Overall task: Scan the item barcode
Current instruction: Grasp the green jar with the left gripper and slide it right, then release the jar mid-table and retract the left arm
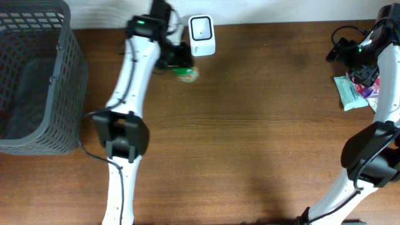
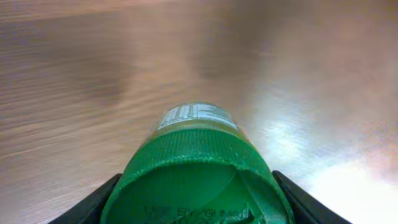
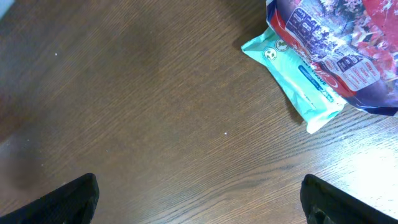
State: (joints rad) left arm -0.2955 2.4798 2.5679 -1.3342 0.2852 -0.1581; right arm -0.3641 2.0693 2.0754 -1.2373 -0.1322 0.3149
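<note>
Jar (image 2: 196, 140): green cap (image 2: 193, 190) toward the wrist camera, roughly upright between my left fingers (image 2: 93, 202); white label (image 2: 196, 116) below the cap; from overhead it sits just below and left of the scanner (image 1: 202, 34), near the far edge of the tabletop (image 1: 250, 125); I cannot tell whether it rests on the wood or is lifted off it
Left hand (image 2: 196, 180): gripping the jar; one finger lies against each side of the cap
Right hand (image 3: 199, 186): wide open, holding nothing; over bare wood near two packets (image 3: 298, 81), well apart from the scanner
Done: I judge the pick made; the jar is in hand and close to the scanner
Left to do: no barcode shows to me; the print on the label is too small to read; I reckon the jar must be turned until its code faces the scanner, then held there for the read
Basket (image 1: 31, 81): at the left end, well apart from the jar; no part in this step, as far as I can judge
</note>
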